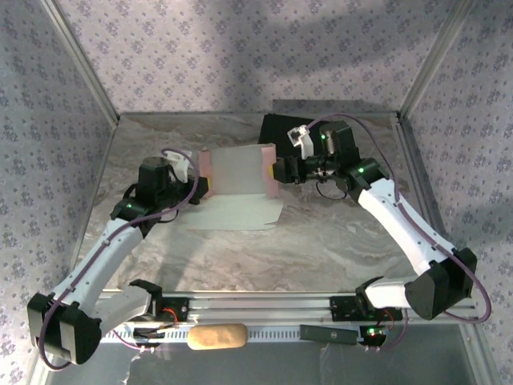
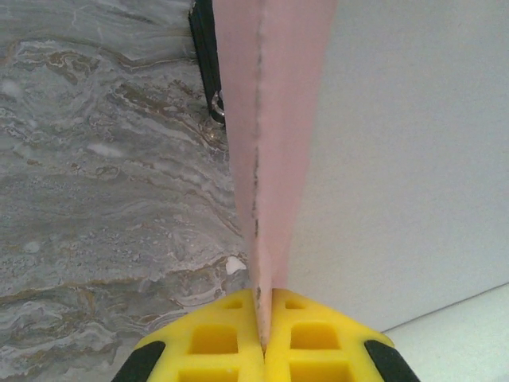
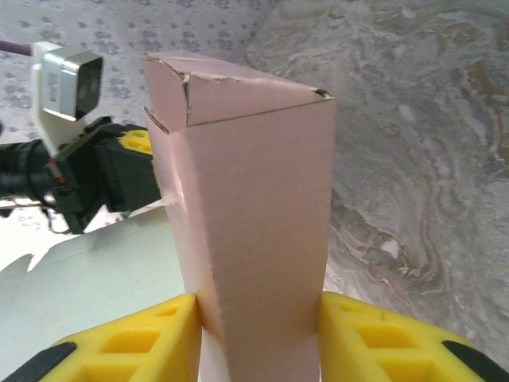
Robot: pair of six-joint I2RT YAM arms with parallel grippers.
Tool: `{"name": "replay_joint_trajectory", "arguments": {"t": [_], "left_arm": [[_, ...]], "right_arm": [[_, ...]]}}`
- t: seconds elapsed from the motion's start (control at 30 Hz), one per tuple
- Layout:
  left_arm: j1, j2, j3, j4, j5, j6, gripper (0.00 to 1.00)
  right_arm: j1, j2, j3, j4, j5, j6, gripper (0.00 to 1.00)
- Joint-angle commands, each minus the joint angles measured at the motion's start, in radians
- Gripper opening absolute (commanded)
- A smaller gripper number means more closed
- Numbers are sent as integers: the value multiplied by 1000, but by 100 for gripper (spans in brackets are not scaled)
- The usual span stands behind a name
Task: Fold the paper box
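Got the paper box (image 1: 236,172) over the worktop (image 1: 337,241), strung between both arms bent in from either side. Pinched tight at its left edge by the left fingers (image 2: 215,338), hugged around the right flap by the right fingers (image 3: 143,342).

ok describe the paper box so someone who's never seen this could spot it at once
On the marbled table, look between the left gripper and right gripper. The box is the thin card there, whitish with pink flaps turned up at both ends; the case behind it is black.
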Motion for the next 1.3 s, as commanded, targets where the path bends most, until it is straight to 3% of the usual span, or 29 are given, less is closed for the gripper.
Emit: {"name": "replay_joint_trajectory", "arguments": {"t": [0.0, 0.5, 0.67, 0.83, 1.03, 1.27], "left_arm": [[-38, -23, 55, 44, 77, 33, 0], [-112, -21, 65, 31, -4, 51, 0], [-159, -20, 67, 26, -64, 61, 0], [-266, -37, 55, 26, -247, 70, 0], [-400, -53, 25, 47, -452, 71, 0], [-524, -17, 34, 58, -680, 66, 0]], "right_arm": [[49, 28, 45, -49, 107, -33, 40], [208, 121, 133, -139, 513, 27, 26], [256, 152, 163, -198, 672, 86, 16], [308, 178, 190, -259, 849, 135, 12], [331, 195, 201, -295, 959, 165, 1], [360, 221, 224, -369, 1089, 232, 0]]}}
